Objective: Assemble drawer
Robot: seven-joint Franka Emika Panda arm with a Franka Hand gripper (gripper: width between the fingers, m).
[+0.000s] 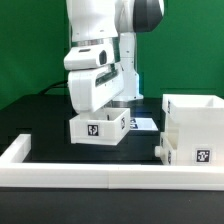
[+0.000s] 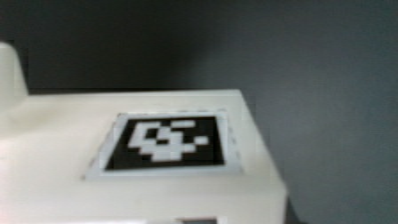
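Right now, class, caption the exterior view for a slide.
White robot arm over a small white plastic tray beside a tall white casing.

Black table [image 1: 40, 125], low white border wall [image 1: 100, 177] — near edge, marker board [image 1: 145, 123] (partly hidden), green backdrop [image 1: 30, 40].

The gripper's [image 1: 98, 112] fingertips are hidden by the tray [image 1: 97, 129]. The casing [image 1: 192, 125] runs off the exterior view's right edge; the wrist view's marker [image 2: 169, 143] is blurred.

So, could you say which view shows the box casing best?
The exterior view: the box casing stands at its right, open top and marker visible. The wrist view shows only a marked white surface against a dark background.
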